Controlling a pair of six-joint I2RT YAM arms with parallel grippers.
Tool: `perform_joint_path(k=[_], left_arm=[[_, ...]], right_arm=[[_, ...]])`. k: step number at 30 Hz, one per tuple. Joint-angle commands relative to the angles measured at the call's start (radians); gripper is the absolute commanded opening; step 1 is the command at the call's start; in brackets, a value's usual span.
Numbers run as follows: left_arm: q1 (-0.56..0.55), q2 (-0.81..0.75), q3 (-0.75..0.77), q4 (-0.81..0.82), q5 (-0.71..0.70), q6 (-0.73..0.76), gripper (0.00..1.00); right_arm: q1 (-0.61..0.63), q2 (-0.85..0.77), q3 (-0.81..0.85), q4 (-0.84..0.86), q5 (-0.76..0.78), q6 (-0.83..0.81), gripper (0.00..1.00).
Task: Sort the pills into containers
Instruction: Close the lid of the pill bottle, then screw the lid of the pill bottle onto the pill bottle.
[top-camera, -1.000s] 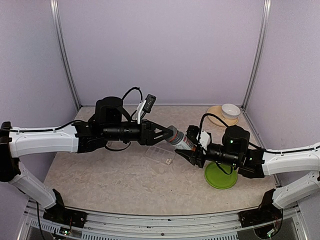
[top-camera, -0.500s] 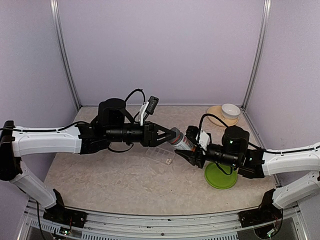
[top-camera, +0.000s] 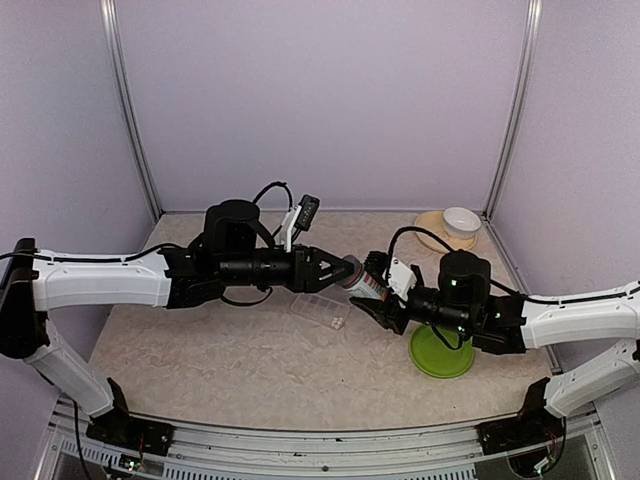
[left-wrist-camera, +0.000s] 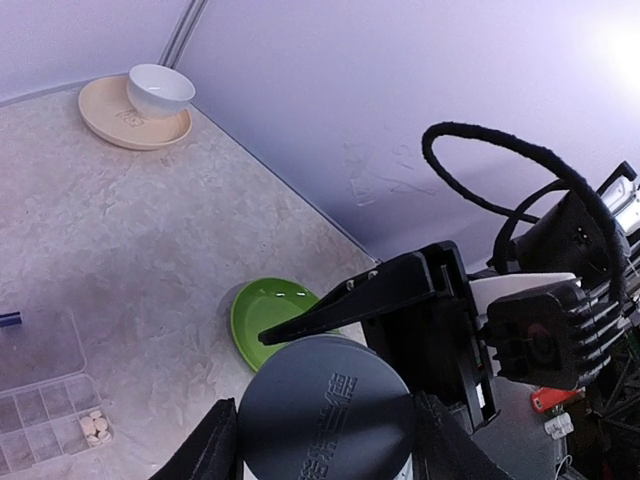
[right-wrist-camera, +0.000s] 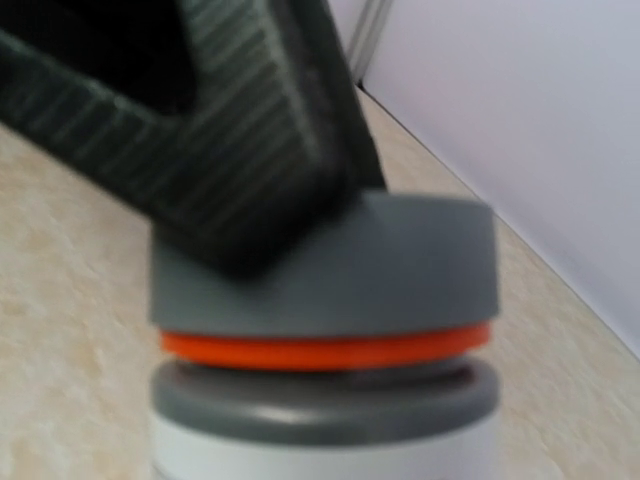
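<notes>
A white pill bottle (top-camera: 366, 284) with a grey cap (left-wrist-camera: 325, 410) and an orange ring (right-wrist-camera: 325, 350) hangs tilted in the air between both arms. My left gripper (top-camera: 343, 271) is shut on the cap, its pads (left-wrist-camera: 205, 450) on either side of it. The bottle's body sits in my right gripper (top-camera: 373, 302), which is shut on it; one of its black fingers (left-wrist-camera: 350, 300) lies along the bottle. Below on the table is the clear pill box (top-camera: 321, 309), whose compartments are the containers. A few pale pills (left-wrist-camera: 95, 427) lie in one corner compartment.
A round green plate (top-camera: 441, 351) lies under the right wrist. A white bowl (top-camera: 461, 220) stands on a beige saucer (top-camera: 437, 231) in the far right corner. Walls close the table in on three sides.
My left arm has crept to the right and its wrist has turned a little with the cap. The bottle stays held between both grippers.
</notes>
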Motion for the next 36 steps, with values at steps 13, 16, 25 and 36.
perform_joint_path(k=[13, 16, 25, 36], left_arm=[[-0.011, 0.052, -0.041, 0.128, 0.057, -0.118, 0.45], [-0.022, 0.053, -0.036, 0.128, 0.065, -0.058, 0.45], [-0.021, 0.057, -0.050, 0.105, 0.149, 0.115, 0.45], [-0.024, 0.002, -0.091, 0.124, 0.292, 0.286, 0.45]], right_arm=[[0.084, -0.025, 0.029, 0.102, 0.189, -0.090, 0.21], [0.085, -0.039, 0.040, 0.087, 0.141, -0.053, 0.21], [0.084, -0.068, 0.079, -0.029, 0.053, 0.039, 0.21], [0.084, -0.120, 0.120, -0.140, -0.069, 0.196, 0.21]])
